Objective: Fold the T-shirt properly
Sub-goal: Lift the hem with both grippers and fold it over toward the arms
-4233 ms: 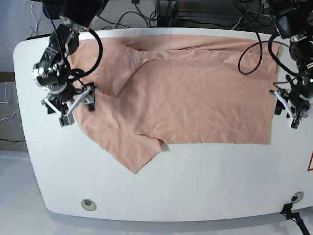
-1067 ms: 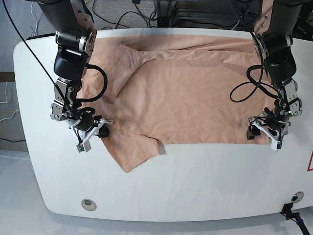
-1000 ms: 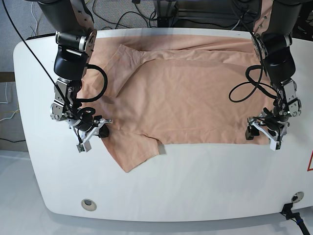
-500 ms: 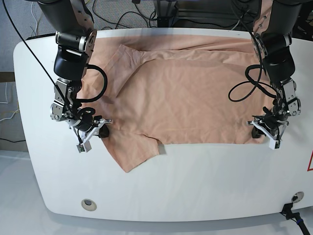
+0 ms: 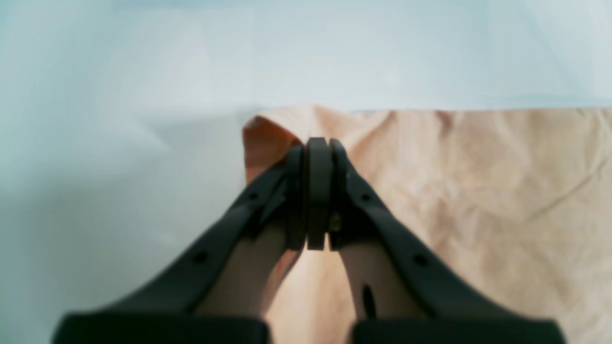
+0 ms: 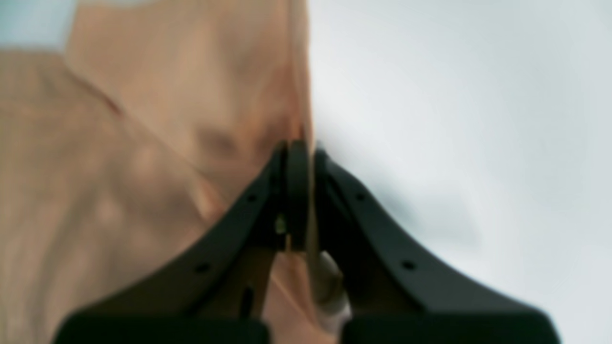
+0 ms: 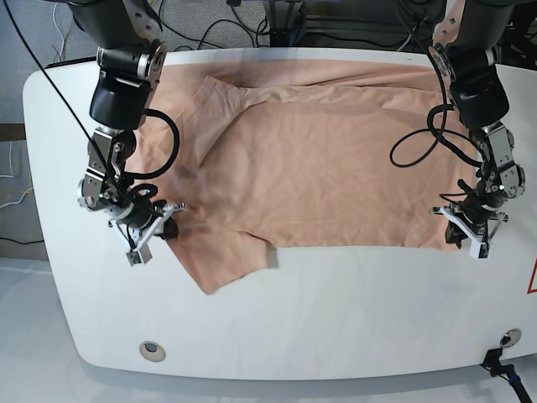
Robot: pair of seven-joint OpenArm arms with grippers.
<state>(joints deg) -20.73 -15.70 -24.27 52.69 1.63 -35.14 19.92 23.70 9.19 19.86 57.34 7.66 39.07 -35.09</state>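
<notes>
Two arms reach down from the far side of the table (image 7: 336, 336), one at each end of the T-shirt (image 7: 336, 159), which lies spread flat across the far half of the white top. The left gripper (image 7: 470, 228) points down at the shirt's near corner on the base view's right; in the left wrist view its fingers (image 5: 318, 191) are pressed together with the raised fabric corner pinched at their tips. The right gripper (image 7: 151, 227) is angled low at the shirt's opposite end, beside the sleeve; the right wrist view shows its fingers (image 6: 296, 191) closed on a fold of fabric edge. The shirt's near edge runs roughly straight between the two grippers, with one sleeve jutting toward the near side. Bare table lies open along the whole near half.
</notes>
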